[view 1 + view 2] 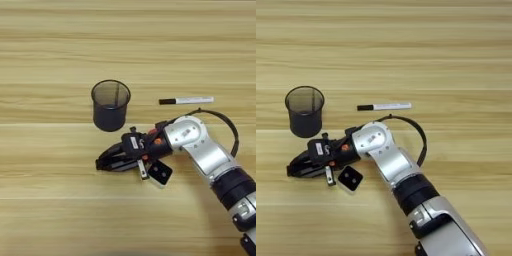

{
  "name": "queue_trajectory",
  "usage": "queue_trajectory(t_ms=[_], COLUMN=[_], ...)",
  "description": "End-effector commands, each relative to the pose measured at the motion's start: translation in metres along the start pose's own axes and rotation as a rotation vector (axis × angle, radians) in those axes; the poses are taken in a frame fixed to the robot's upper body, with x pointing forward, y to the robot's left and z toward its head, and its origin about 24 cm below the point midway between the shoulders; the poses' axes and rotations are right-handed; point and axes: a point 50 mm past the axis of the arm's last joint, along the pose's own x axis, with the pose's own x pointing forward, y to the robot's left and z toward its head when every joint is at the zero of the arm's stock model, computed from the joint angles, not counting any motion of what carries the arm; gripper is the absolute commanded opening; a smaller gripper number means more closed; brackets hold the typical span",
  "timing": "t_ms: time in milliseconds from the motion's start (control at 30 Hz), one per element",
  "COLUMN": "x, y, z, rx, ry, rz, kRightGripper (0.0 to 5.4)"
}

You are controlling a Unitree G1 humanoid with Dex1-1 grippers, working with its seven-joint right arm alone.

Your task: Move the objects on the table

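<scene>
Mesh pen cup (110, 105) upright on table (50, 50), a thin dark seam down its wall. Pale pen (186, 100) lies flat to its right, apart. Right gripper (102, 163) low, in front of cup; fingers dark against shadow, can't tell apart or together, nor anything held

pen cup (110, 105) left of pen (186, 100)

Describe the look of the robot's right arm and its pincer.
The arm has a silver forearm with a rounded joint housing, then a black ribbed collar and more silver casing toward the bottom edge. A thin black cable loops out from it. The pincer is black with two long fingers, orange-red accents at its base, and a small white label on top; a white-edged black block lies on the table beside it.
</scene>
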Motion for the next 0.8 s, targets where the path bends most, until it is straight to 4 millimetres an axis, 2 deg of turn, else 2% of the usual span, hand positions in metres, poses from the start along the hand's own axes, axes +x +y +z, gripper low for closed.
queue_trajectory(t_ms=[33, 233, 700, 800], x=[-0.008, -0.009, -0.023, -0.028], y=[-0.02, -0.02, -0.032, -0.034], z=[0.018, 0.022, 0.053, 0.062], rx=[-0.094, -0.091, -0.084, -0.084], ry=[-0.006, -0.043, -0.226, -0.278], rz=[-0.066, -0.071, -0.148, -0.17], kRightGripper=[1.63, 2.21, 3.51, 4.01])
